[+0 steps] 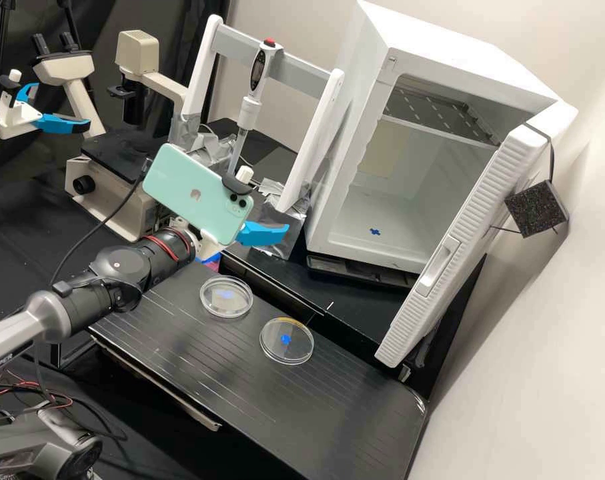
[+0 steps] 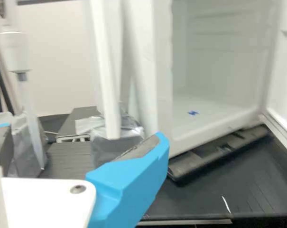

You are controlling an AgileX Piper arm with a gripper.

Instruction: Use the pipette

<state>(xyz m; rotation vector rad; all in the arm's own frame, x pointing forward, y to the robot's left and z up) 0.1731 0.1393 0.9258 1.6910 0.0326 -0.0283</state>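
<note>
Lined blk bench (image 1: 355,407); slim smooth wht pipette (image 1: 249,112), approx. upright; gripper (image 1: 262,233) spread apart.

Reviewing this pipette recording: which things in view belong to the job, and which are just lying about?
For the job:
- pipette
- open claw
- two petri dishes, probably

Apparently bystanders:
- microscope
- open white cabinet
- mint-green phone mounted on the arm

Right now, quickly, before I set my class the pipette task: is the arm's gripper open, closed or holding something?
Gripper: open, its blue fingers wide apart, holding nothing.
</note>
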